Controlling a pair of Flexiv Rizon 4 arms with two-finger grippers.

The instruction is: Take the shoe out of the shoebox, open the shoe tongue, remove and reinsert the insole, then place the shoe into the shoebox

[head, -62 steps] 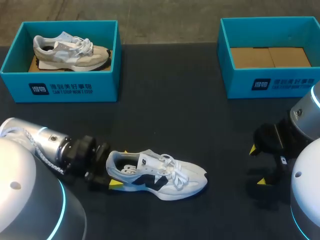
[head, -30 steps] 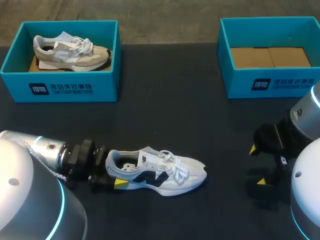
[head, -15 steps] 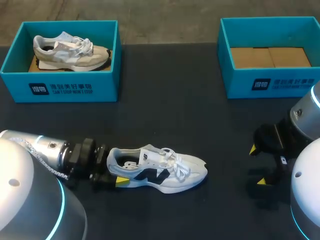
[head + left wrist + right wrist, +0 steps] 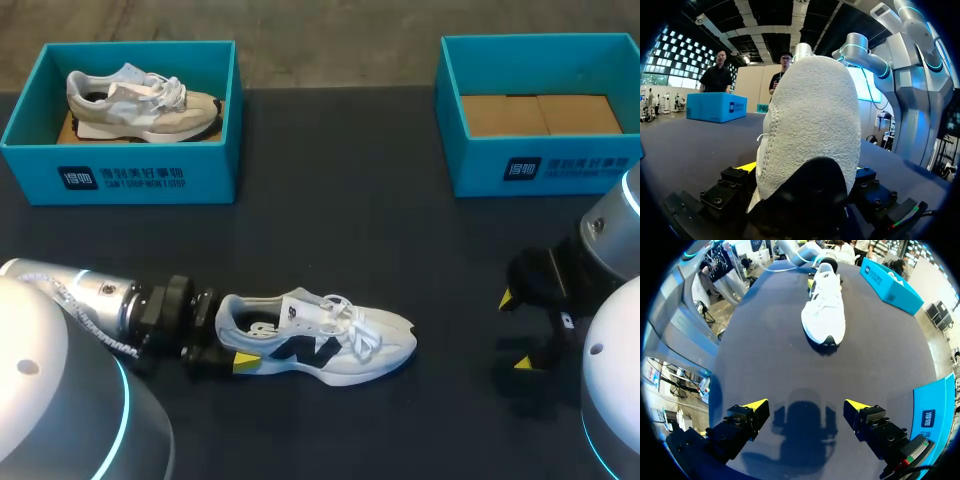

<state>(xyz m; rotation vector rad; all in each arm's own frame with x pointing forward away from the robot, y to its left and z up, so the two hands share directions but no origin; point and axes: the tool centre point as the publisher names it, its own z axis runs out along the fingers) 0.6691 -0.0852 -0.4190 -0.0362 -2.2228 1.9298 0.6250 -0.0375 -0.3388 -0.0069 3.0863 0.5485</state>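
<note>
Status: early stage; first step complete, the rest outstanding

1. The white mesh sneaker with a dark navy side mark (image 4: 320,345) is out of its box and rests sole-down on the dark bench (image 4: 330,230), lower centre of the head view, with its toe towards the right.
2. The left fingers (image 4: 245,362) pinch the sneaker's heel from both sides, lower left of the head view. In the left wrist view the heel fills the gap between them.
3. The right fingers (image 4: 507,298) are spread wide with nothing between them, at the right edge and well apart from the sneaker.
4. The teal cardboard shoebox with a bare brown floor (image 4: 540,170), upper right, holds no shoe and is judged to be the destination.
5. A second teal shoebox (image 4: 120,178), upper left, contains a beige and grey sneaker (image 4: 140,100).
6. The laces lie across the tongue, which looks unopened. A dark insole appears to sit inside the collar.
7. Outstanding: open the tongue, pull and refit the insole, box the shoe
</note>
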